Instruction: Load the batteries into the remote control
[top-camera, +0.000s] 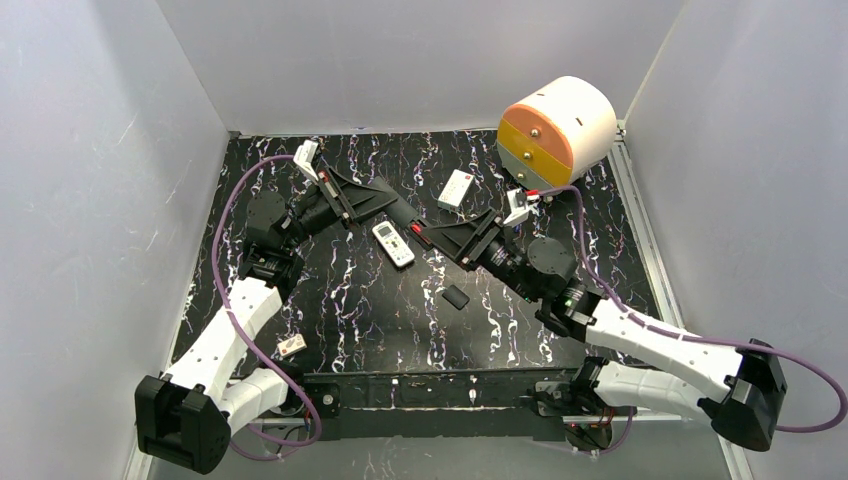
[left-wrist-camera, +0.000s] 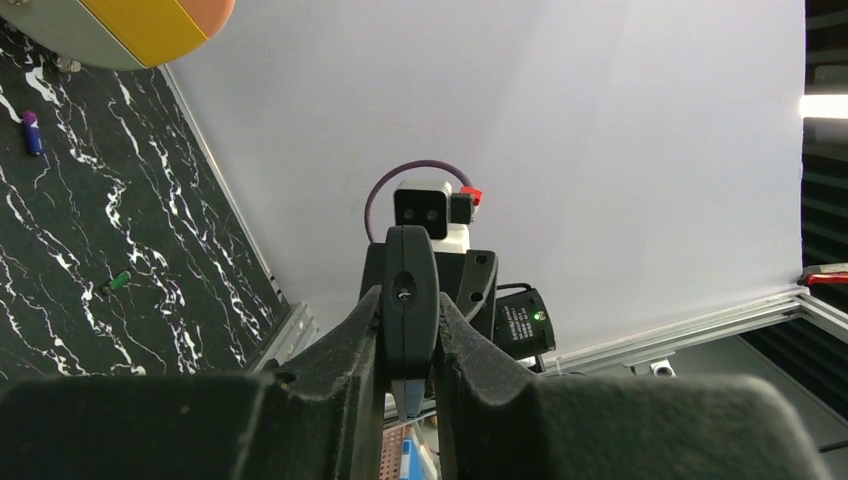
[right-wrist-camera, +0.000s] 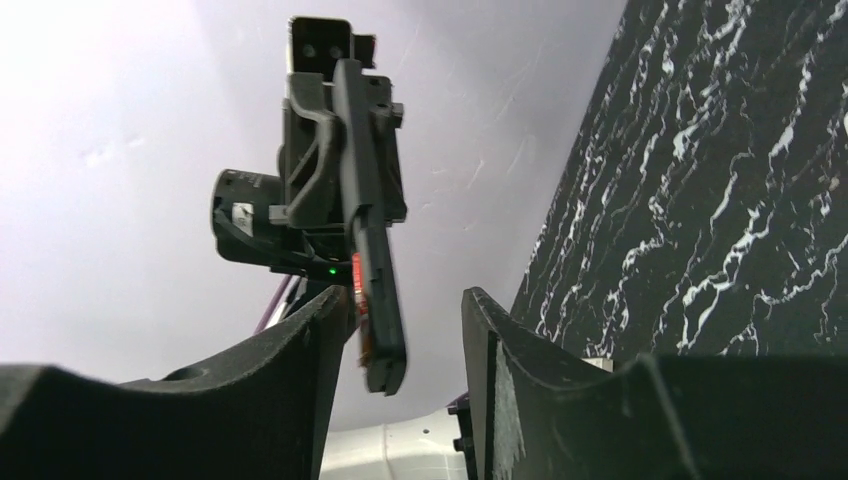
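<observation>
Left gripper (left-wrist-camera: 409, 312) clamps a long black bar (left-wrist-camera: 408, 270). Right gripper (right-wrist-camera: 405, 300) stands part-open around the bar's free end. Remote control (top-camera: 393, 244) lies just beside.

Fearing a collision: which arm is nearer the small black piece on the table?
Right. The right arm passes just behind the black piece; the left arm ends farther back-left.

Far right corner of marbled surface (top-camera: 350, 310): white drum (top-camera: 557, 130), orange-yellow-grey face. Near it, white box (top-camera: 456, 188) with red mark. Mid-surface, small black tile (top-camera: 455, 297); long black bar (top-camera: 400, 214) raised farther back.
</observation>
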